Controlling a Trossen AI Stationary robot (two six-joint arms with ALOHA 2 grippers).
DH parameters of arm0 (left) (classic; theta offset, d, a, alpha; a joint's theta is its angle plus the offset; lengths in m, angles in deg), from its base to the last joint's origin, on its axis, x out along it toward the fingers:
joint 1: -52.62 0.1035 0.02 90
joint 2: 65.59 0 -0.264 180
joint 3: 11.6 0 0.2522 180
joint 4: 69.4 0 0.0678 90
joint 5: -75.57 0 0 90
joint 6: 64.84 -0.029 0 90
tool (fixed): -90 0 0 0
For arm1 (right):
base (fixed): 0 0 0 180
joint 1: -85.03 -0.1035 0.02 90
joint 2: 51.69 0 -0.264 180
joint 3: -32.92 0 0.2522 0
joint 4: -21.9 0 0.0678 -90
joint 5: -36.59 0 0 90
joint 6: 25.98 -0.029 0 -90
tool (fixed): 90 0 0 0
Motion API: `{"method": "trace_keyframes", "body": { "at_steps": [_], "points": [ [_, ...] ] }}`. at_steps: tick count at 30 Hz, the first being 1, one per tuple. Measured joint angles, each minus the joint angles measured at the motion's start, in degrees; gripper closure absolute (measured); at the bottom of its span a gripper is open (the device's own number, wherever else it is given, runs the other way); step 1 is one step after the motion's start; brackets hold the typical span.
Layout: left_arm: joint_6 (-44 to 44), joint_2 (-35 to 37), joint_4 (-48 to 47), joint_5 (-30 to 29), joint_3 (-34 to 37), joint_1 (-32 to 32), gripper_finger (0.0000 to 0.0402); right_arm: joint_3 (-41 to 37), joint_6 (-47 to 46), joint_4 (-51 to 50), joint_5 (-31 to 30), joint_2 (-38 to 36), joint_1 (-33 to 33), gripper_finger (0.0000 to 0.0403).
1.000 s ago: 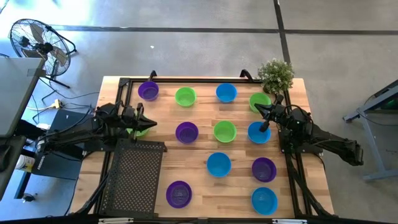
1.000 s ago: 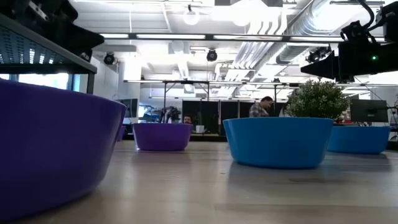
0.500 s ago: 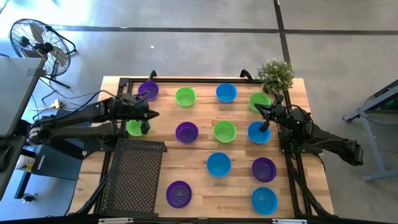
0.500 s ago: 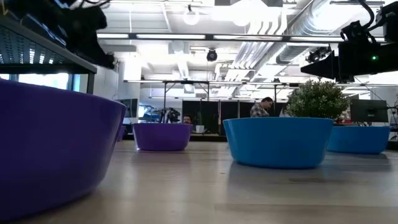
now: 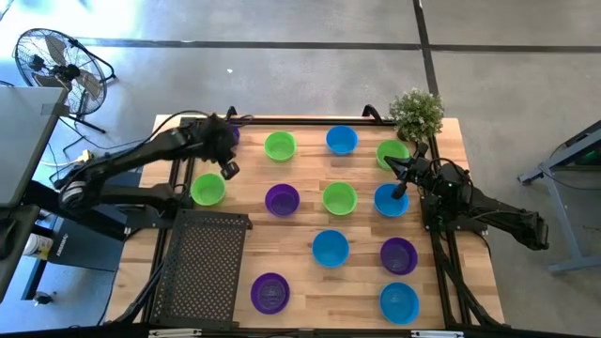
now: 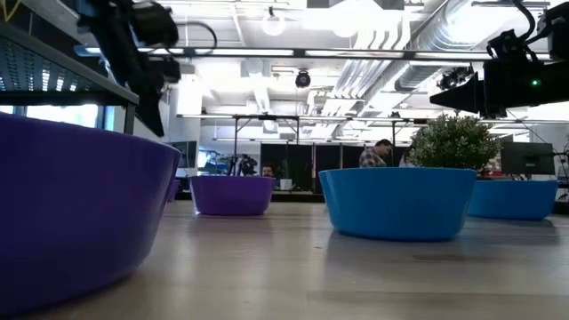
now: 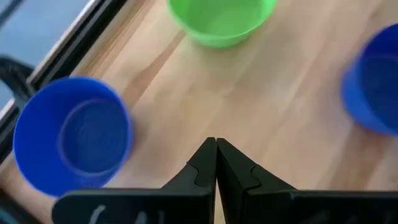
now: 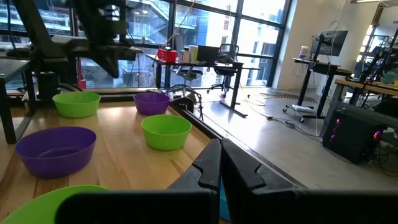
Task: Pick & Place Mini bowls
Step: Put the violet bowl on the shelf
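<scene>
Several mini bowls in purple, green and blue stand upright on their bases across the wooden table (image 5: 300, 282). My left gripper (image 5: 228, 167) (image 7: 216, 149) is shut and hangs above the table's far left part. It is between the purple bowl (image 5: 233, 133) (image 7: 71, 134) in the far left corner, mostly hidden under the arm, and the green bowl (image 5: 208, 189) at the left edge. My right gripper (image 5: 400, 184) (image 8: 219, 148) is shut and hovers over a blue bowl (image 5: 391, 200) near the right edge. In the low view both arms show high above the table.
A black mesh tray (image 5: 201, 268) lies at the near left. A small potted plant (image 5: 416, 113) (image 6: 453, 142) stands at the far right corner. A black frame (image 5: 188, 127) runs along the table's edges. Bare wood lies between the bowl rows. A fan (image 5: 56, 61) stands on the floor.
My left arm has swung away from the green bowl at the left edge toward the table's far edge and now reaches over the far left purple bowl. The green bowl, half covered by the gripper a second ago, now shows whole on the table. My right arm kept still.
</scene>
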Motion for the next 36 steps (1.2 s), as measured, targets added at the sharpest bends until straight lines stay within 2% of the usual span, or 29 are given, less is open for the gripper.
{"method": "trace_keyframes", "body": {
  "at_steps": [6, 17, 21, 27, 36],
  "points": [
    [-1.2, -5.2, -1.5, 0.1, -4.0, 3.4, 0.0385, 0.0, 0.0, 0.0, 0.0, 0.0, 0.0, 0.0402],
    [-4.6, -10.3, -2.1, -1.3, -4.7, 3.5, 0.0288, 0.0, 0.0, 0.0, 0.0, 0.0, 0.0, 0.0402],
    [-5.0, -11.6, -1.9, -3.5, -4.7, 3.5, 0.0263, 0.0, 0.0, 0.0, 0.0, 0.0, 0.0, 0.0402],
    [-5.6, -13.0, -2.2, -8.1, -4.7, 3.5, 0.0256, 0.0, 0.0, 0.0, 0.0, 0.0, 0.0, 0.0402],
    [-7.0, -13.0, -1.6, -8.2, -4.7, 3.5, 0.0256, 0.0, 0.0, 0.0, 0.0, 0.0, 0.0, 0.0402]
  ]
}}
